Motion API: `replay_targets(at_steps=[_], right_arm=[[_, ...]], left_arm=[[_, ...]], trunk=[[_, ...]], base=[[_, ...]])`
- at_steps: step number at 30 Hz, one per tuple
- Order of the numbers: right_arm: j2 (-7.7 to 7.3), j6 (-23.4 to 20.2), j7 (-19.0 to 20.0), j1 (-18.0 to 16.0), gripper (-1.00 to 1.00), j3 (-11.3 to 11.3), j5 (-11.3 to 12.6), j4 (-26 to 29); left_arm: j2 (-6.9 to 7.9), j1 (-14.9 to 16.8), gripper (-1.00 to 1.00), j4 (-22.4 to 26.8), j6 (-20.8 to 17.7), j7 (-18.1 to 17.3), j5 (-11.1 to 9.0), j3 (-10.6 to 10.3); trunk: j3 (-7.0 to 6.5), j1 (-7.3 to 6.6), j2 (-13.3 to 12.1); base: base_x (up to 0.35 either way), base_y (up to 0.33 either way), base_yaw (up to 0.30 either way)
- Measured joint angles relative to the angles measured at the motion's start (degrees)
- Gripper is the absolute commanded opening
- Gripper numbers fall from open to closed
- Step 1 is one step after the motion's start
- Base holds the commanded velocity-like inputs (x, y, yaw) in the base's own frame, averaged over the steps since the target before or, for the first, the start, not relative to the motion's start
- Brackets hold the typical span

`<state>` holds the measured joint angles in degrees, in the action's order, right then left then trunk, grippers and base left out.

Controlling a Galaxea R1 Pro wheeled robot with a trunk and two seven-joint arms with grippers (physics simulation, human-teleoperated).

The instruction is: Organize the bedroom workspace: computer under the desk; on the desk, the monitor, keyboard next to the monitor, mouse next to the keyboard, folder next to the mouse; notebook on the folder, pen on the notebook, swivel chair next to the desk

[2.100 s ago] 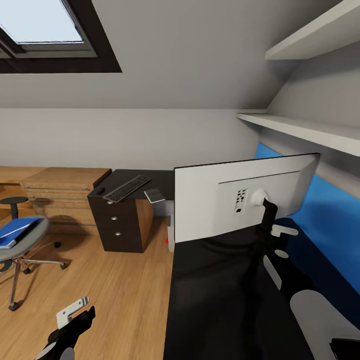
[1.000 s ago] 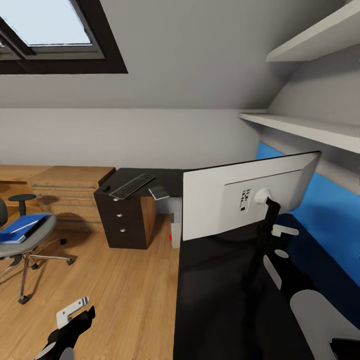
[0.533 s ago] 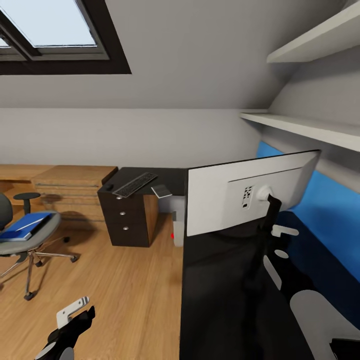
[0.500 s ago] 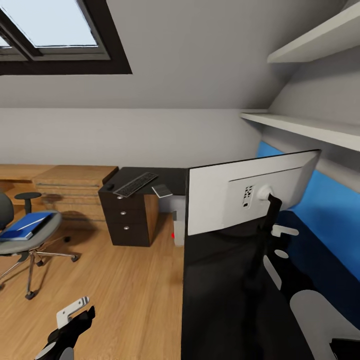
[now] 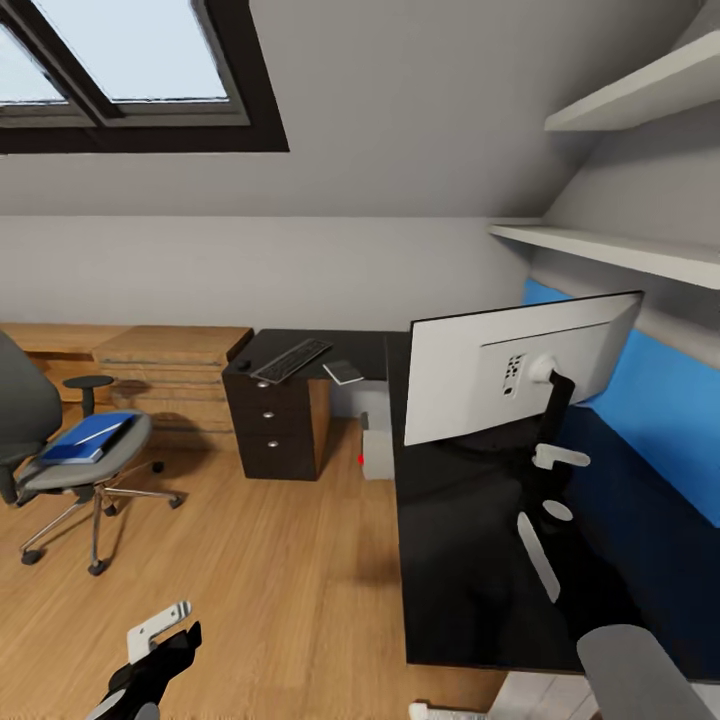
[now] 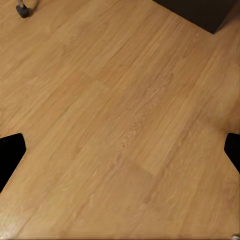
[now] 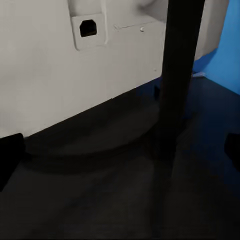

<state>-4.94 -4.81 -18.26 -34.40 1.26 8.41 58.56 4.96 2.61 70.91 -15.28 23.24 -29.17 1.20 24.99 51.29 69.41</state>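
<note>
Monitor [image 5: 470, 375] stood on the desk [image 5: 470, 560], keyboard [image 5: 291, 359] there too; folder [image 5: 92, 435] remained on the chair [image 5: 85, 470] (both claws' openings unreadable).

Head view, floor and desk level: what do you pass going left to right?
swivel chair carrying the folder → black drawer unit with the keyboard on top → computer under the desk → monitor → blue panel along the wall.
</note>
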Motion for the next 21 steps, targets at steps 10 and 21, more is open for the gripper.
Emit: replay_targets(at_steps=[10, 21], right_arm=[[4.82, -37.91, 0.0, 7.0, 1.0, -6.48, 0.5, 29.63], [7.02, -36.88, -0.07, 8.56, 1.0, -6.81, -0.01, 29.34]], left_arm=[[-0.12, 0.0, 1.0, -0.07, 0.23, -0.15, 0.04, -5.18], [-0.21, -0.01, 1.0, -0.05, 0.18, -0.1, 0.02, -6.61]], trunk=[[0.0, -0.02, 0.0], [-0.01, -0.02, 0.0]], base=[[-0.031, 0.04, 0.0], [-0.001, 0.278, 0.0]])
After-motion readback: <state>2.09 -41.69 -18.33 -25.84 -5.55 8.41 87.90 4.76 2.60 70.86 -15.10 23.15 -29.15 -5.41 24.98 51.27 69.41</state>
